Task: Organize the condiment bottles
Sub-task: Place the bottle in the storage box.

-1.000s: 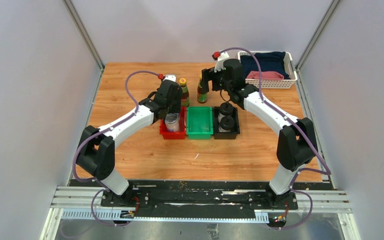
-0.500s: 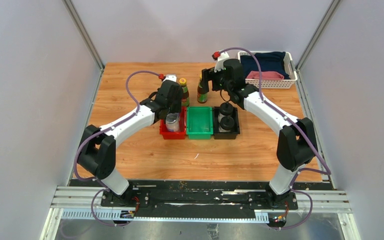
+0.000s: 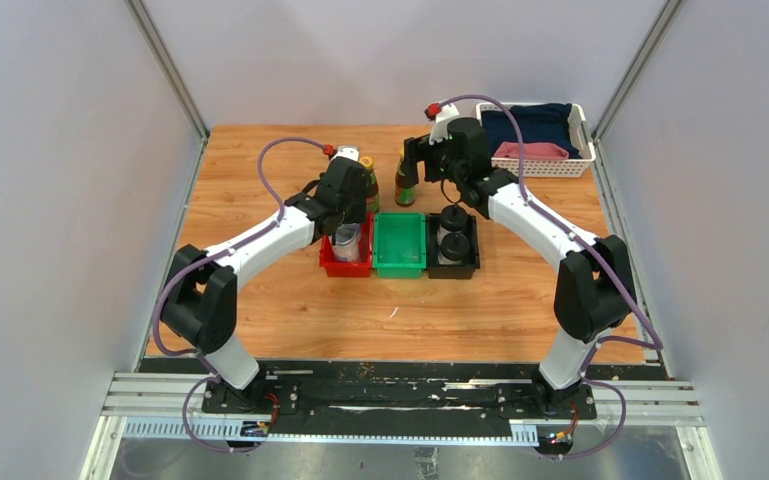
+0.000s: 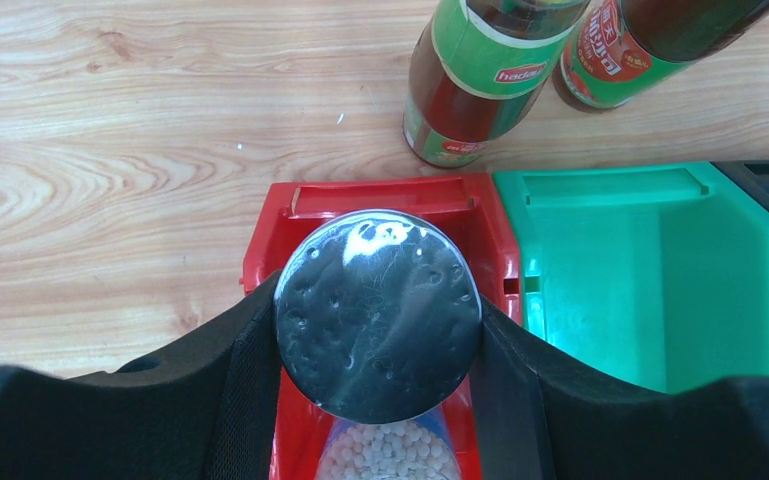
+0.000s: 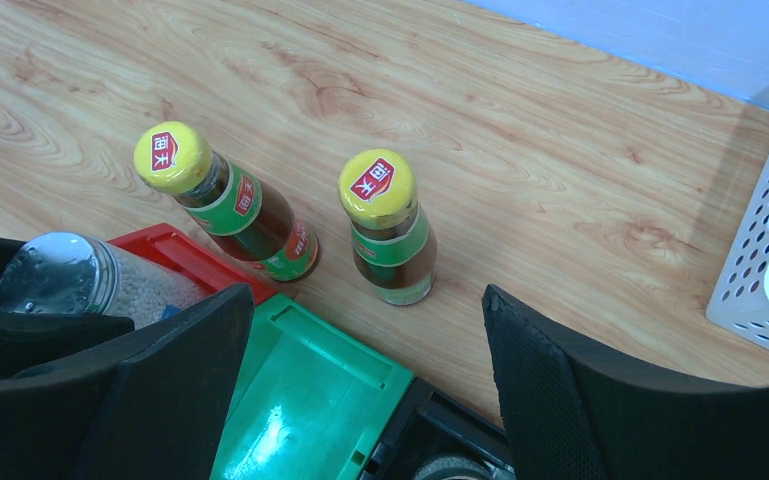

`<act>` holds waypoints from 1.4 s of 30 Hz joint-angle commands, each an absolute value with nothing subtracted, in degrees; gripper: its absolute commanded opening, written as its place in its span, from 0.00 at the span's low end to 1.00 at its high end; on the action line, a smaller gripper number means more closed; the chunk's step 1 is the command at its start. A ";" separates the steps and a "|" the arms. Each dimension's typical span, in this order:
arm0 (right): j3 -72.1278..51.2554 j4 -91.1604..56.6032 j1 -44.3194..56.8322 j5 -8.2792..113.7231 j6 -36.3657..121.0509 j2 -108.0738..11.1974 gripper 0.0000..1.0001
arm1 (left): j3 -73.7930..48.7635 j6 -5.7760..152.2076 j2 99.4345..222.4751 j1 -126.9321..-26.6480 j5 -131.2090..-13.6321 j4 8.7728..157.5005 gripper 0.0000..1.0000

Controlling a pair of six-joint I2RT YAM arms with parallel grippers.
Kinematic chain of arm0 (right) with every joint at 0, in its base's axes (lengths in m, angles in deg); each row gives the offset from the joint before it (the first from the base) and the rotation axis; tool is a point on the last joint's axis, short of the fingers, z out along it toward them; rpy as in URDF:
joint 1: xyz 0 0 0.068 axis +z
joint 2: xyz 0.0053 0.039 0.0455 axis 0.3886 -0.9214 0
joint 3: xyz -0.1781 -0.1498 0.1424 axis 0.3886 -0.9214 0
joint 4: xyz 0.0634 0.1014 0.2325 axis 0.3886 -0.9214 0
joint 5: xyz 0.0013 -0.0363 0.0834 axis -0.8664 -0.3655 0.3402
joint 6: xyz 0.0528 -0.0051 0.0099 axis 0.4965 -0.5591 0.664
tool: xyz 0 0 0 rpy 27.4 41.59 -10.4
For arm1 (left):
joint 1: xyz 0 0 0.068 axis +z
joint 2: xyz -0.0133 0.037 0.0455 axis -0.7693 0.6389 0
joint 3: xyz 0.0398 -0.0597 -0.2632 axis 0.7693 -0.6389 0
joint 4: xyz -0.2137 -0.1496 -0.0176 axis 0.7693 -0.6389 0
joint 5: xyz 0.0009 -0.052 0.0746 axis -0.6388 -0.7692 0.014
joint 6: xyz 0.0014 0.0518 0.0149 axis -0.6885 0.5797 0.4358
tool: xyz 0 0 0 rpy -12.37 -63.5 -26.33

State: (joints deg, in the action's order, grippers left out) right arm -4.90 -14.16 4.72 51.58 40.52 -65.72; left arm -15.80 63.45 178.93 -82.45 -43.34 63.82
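Note:
My left gripper (image 4: pixel 378 335) is shut on a silver-lidded jar (image 4: pixel 378 313) of white beads, held upright in the red bin (image 4: pixel 380 195). The jar also shows in the right wrist view (image 5: pixel 60 275). A second silver-lidded jar stands in the front of the red bin. Two brown bottles with yellow caps (image 5: pixel 230 205) (image 5: pixel 390 225) stand on the table just beyond the bins. My right gripper (image 5: pixel 360 380) is open and empty, above the far edge of the green bin (image 5: pixel 310 410), short of the right brown bottle. Two black-capped bottles (image 3: pixel 452 218) (image 3: pixel 451 243) stand in the black bin (image 3: pixel 470 265).
The red, green (image 3: pixel 400 250) and black bins stand side by side at mid-table. A white basket (image 3: pixel 580 160) with dark and pink cloth sits at the far right corner. Grey walls close in both sides.
My left gripper has shifted a little farther from the arm bases, with the jar in the red bin. The right arm has not moved.

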 commanded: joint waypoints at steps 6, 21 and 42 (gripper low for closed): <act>-4.53 -13.87 3.89 52.70 41.30 -65.97 0.88 | -13.42 64.33 180.18 -83.38 -41.50 62.70 0.52; -4.14 -13.95 3.87 53.09 41.24 -66.15 0.88 | -13.06 63.96 179.40 -83.60 -39.68 61.63 0.90; -4.15 -13.79 3.88 52.88 41.15 -65.66 0.88 | -5.39 67.18 174.83 -83.77 -33.02 57.37 1.00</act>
